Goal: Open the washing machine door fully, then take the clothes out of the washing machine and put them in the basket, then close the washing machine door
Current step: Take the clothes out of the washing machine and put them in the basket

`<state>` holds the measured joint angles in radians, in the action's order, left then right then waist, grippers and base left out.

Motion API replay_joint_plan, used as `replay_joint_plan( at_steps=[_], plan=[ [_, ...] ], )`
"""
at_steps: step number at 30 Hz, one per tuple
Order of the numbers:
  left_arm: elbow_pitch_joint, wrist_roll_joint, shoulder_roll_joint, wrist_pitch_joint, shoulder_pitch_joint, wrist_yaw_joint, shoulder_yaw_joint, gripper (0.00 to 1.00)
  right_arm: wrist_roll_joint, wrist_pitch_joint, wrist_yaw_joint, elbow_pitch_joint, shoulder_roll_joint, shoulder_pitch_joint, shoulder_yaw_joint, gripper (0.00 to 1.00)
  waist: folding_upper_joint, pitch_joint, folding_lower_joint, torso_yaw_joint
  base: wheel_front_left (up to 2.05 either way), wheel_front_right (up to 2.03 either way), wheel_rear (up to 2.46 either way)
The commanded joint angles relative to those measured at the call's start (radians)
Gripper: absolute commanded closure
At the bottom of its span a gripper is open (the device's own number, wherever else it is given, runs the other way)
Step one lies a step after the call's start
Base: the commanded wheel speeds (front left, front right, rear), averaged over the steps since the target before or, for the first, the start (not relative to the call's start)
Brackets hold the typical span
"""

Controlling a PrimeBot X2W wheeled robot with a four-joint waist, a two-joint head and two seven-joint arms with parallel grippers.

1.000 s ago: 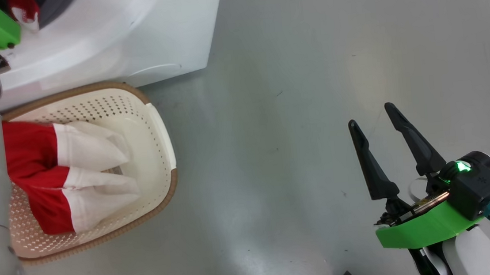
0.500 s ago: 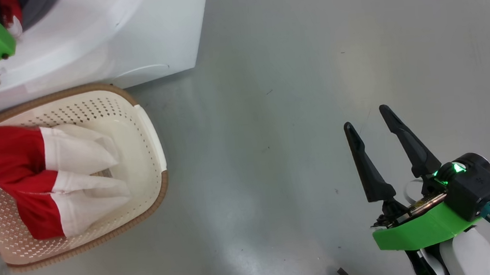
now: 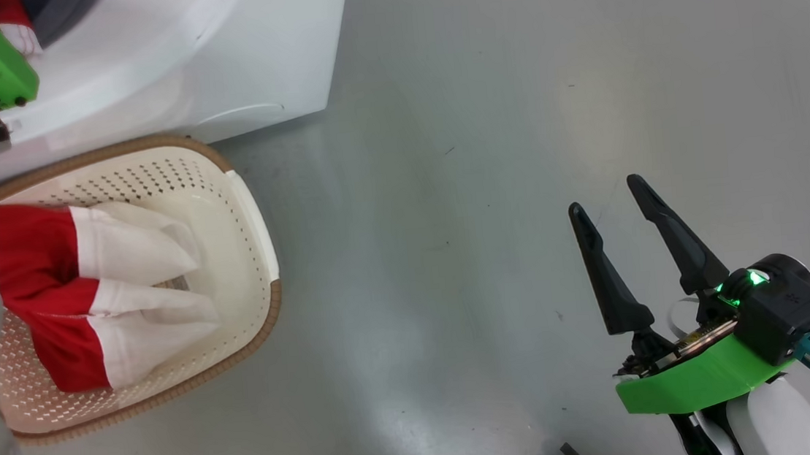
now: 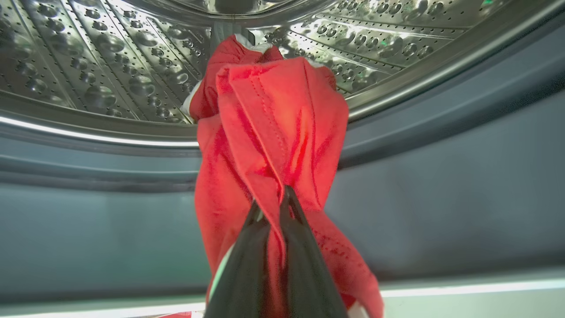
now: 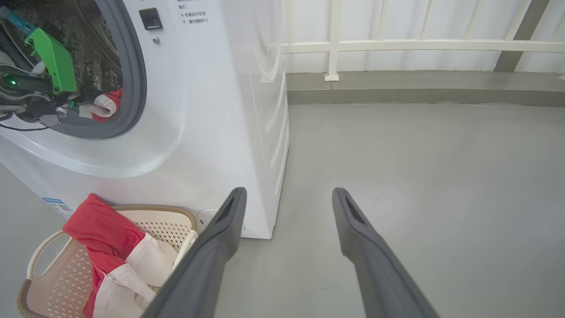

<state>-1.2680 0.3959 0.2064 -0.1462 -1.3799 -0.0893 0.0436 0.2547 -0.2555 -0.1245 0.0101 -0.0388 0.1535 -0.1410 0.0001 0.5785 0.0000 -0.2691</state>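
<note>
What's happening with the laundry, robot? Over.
Left end effector shut on red cloth in drum. Right end effector open, above floor. Another garment in basket. No obstruction seen.

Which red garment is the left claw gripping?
The red garment in the washing machine drum: the left claw is shut on a fold of it. The other, a red-and-white garment, lies loose in the basket.

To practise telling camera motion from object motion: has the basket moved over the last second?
No. The basket keeps its place by the lower corner of the washing machine; both slid left together in the head view, so the camera moved.
</note>
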Motion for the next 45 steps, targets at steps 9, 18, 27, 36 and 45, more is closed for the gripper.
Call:
replay_joint_plan(
  at_steps=[9,18,27,36,45],
  plan=[
    [0.046,-0.017,0.052,0.088,-0.025,-0.016,0.033,1.0,0.007,-0.006,-0.006,0.018,-0.011,0.017,-0.015,0.0,-0.0001,-0.006,0.0,0.019,0.0,0.0,0.0],
    [0.114,-0.077,0.075,0.265,0.038,-0.004,0.097,1.0,0.005,-0.006,-0.006,0.018,-0.011,0.016,-0.009,0.0,-0.0001,-0.014,0.0,0.045,0.0,0.0,0.0],
    [0.228,-0.066,0.093,0.391,0.151,0.015,0.084,1.0,0.003,-0.006,-0.006,0.018,-0.011,0.017,-0.006,0.0,-0.0001,-0.022,0.0,0.062,0.0,0.0,0.0],
    [0.467,-0.065,0.117,0.407,0.319,0.055,0.054,1.0,0.0,-0.006,-0.006,0.021,-0.011,0.017,-0.001,0.0,-0.0001,-0.029,0.0,0.077,0.0,0.0,0.0],
    [0.726,-0.061,0.124,0.407,0.533,0.109,0.028,1.0,0.0,-0.006,-0.006,0.016,-0.011,0.022,0.001,0.0,-0.0001,-0.056,0.0,0.093,0.0,0.0,0.0]
  ],
)
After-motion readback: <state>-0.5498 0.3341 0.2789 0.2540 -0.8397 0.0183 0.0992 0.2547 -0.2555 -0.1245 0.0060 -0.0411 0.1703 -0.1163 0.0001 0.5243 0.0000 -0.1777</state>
